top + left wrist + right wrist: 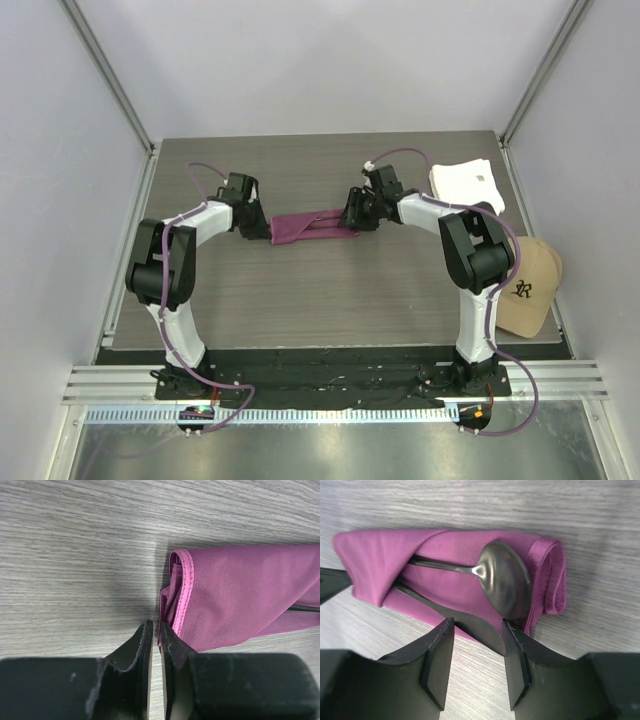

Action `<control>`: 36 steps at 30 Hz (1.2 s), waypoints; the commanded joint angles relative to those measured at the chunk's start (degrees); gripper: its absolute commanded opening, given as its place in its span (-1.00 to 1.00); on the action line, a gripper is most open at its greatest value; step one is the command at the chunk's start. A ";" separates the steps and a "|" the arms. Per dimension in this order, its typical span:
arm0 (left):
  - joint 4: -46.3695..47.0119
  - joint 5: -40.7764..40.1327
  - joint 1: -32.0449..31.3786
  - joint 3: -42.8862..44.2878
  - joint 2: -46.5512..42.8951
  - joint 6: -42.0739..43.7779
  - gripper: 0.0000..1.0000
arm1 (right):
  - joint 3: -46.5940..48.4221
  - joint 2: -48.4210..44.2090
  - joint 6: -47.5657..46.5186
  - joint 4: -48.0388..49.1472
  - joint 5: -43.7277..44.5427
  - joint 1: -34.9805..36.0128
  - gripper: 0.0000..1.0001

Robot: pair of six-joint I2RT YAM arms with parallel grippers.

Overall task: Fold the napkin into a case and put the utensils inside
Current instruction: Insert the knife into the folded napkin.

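Ben: Where is the long, folded magenta-purple cloth case (305, 228)?

Mia: It lies flat on the grey, wood-look worktop (330, 300), a bit past the middle. It stretches sideways between the two arms.

Ben: And the left claw (156, 628)?

Mia: It sits at the left end of the case. Its two black fingers are pushed almost together, with only a thin slit between them. The stitched edge of the case runs down into that slit, so the left claw pinches the cloth at its tips. The rest of the case spreads away from it across the worktop.

Ben: What about the right claw (477, 625)?

Mia: It is at the other end of the case. Its fingers stand apart, about half open, and they grip nothing. The rolled end of the case lies just past its fingertips.

Ben: Where are the utensils?

Mia: The shiny dark metal spoon (505, 582) lies on the case, with its round head out in the open near the rolled end. Its thin handle goes under a flap of the cloth. A flat dark metal piece (470, 622) pokes out from under that flap and reaches into the gap between the right claw's fingers. Whether it touches them, one cannot tell.

Ben: Anything else?

Mia: A thick white cloth (467, 185) lies in the far right corner. A tan cap (527, 285) sits by the right edge of the worktop.
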 commanded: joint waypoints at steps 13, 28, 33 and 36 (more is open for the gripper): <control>0.85 0.11 -0.63 0.72 -0.34 -0.12 -0.72 | 7.42 0.77 -5.59 -11.50 12.73 4.79 0.01; -2.75 -1.65 -0.28 2.83 -6.75 0.15 -0.50 | 10.67 -4.17 -9.46 -15.81 10.46 -0.92 0.17; -1.61 0.89 -0.28 5.11 -7.82 -1.70 -0.56 | 11.99 -3.99 -9.46 -15.81 9.05 -1.45 0.17; 0.50 3.71 -0.46 6.61 -6.24 -2.84 -0.63 | 13.13 -2.68 -9.11 -15.72 9.57 -1.63 0.12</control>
